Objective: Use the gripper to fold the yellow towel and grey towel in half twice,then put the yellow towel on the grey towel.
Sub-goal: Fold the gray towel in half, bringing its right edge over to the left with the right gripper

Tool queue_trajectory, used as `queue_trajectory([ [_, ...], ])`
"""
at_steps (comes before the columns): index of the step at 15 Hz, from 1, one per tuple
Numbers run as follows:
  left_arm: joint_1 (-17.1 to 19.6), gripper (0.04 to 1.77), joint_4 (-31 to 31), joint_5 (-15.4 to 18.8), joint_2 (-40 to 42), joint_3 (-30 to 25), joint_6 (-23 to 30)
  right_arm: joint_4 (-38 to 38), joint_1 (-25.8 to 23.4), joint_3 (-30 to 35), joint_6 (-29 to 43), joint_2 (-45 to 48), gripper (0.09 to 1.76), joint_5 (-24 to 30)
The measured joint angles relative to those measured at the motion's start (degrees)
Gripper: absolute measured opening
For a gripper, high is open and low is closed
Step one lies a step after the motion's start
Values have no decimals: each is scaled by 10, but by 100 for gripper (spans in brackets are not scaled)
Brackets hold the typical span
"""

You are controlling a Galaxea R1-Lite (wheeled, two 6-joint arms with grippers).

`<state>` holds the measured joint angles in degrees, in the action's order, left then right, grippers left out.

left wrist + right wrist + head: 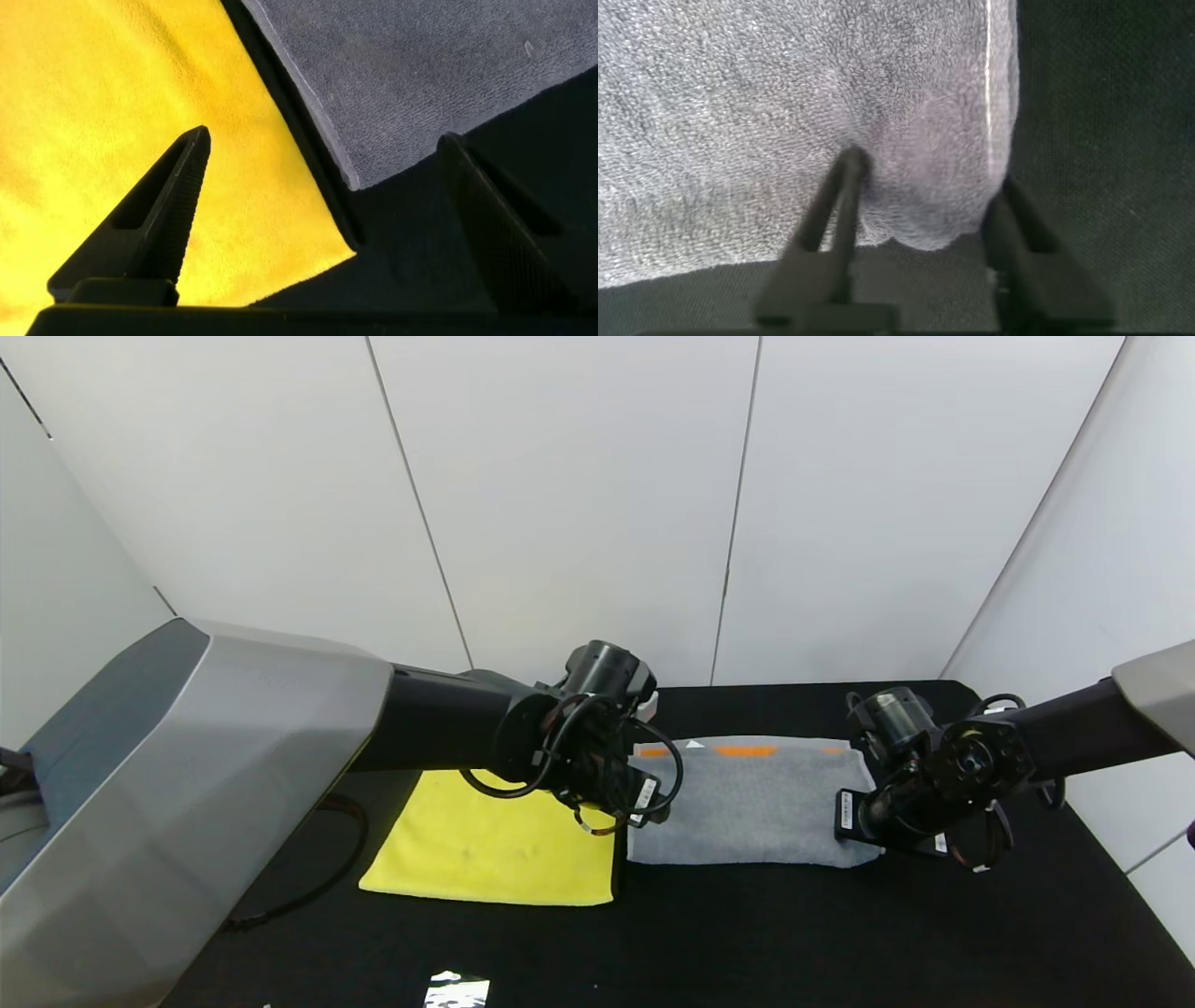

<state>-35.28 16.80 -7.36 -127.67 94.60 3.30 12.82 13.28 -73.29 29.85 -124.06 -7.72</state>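
I have both towels lying flat on the black table (pixel 747 933), side by side and nearly touching: the yellow towel (pixel 485 845) on my left, the grey towel (pixel 747 803) on my right with its orange band along the far edge. My right gripper (pixel 920 219) is down on the near right corner of the grey towel, one finger pressing into the pile and the other just off the towel's side edge, the cloth bunching between them; the jaws are partway in, and I judge they are taking hold of that corner, though I would not call it a firm grip yet. My left gripper (pixel 322 187) hovers with its fingers spread wide over the narrow gap between the two towels, one finger above the yellow cloth, the other above the bare table by the grey towel's near left corner, holding nothing. I read this as the start of a fold on the grey towel. Next I need the right pinch to catch the full thickness of the corner, and the left gripper to drop onto the matching left corner, so both can lift together and carry the edge over evenly without dragging the yellow towel.
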Motion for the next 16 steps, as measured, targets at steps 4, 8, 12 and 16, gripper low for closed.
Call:
queue_trajectory([
  [4, 0, 172, 0, 0, 0, -2, 0, 10, 2, -2, -2, 4, 19, 0],
  [8, 3, 172, 1, 0, 4, -5, -1, 12, 7, -2, -5, 11, 19, -11],
  [12, 4, 172, 1, 0, 13, -8, -5, 13, 12, 4, -35, 21, 19, -74],
  [16, 5, 172, 1, 0, 20, -13, -4, 56, 15, 3, -43, 33, 19, -106],
])
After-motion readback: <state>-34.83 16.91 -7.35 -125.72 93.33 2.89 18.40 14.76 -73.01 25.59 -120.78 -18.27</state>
